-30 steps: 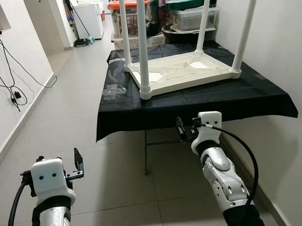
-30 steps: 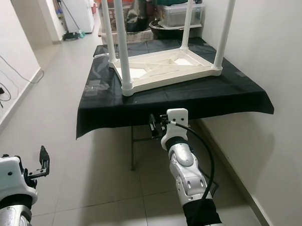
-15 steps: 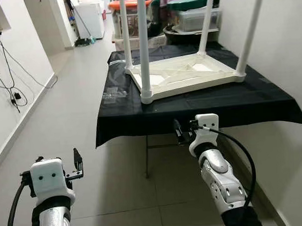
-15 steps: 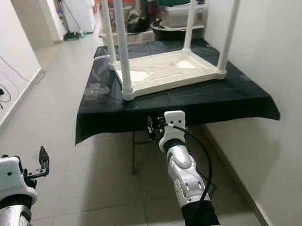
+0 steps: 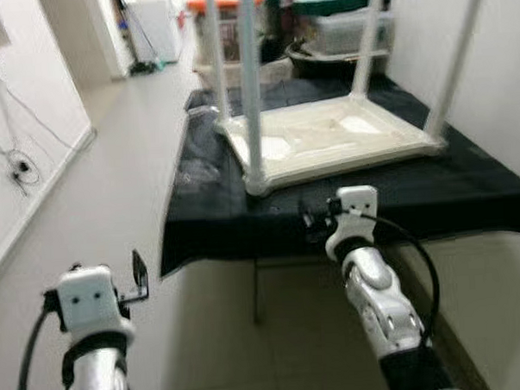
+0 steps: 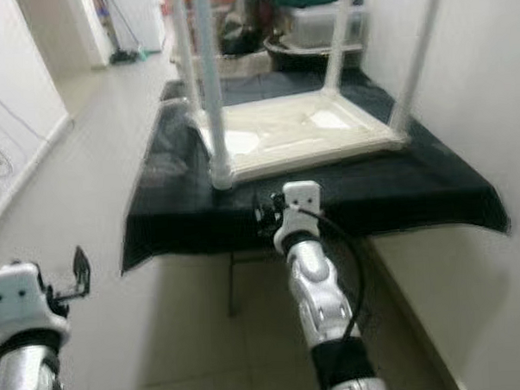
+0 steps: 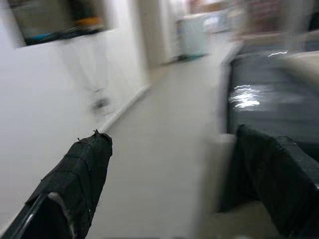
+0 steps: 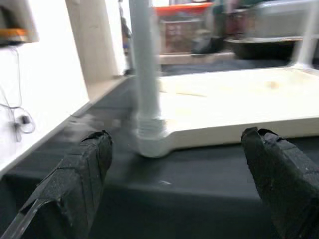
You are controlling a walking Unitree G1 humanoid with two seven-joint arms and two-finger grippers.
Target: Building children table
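The kids' table sits upside down on the black cloth, legs up so you can reach them. Your right gripper is spread wide, empty, facing the near leg. Left gripper hangs empty, fingers apart too.

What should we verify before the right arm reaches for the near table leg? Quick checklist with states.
1. Right gripper open: ok, fingers spread wide.
2. Near leg between the fingers' line of sight: ok, roughly centred.
3. Children's table lies upside down on the black cloth, legs up: ok.
4. Near leg fully seated in its socket: cannot tell, blurred.
5. Left gripper empty, held above table height: ok.
6. Head views sharp: not ok, motion blur.
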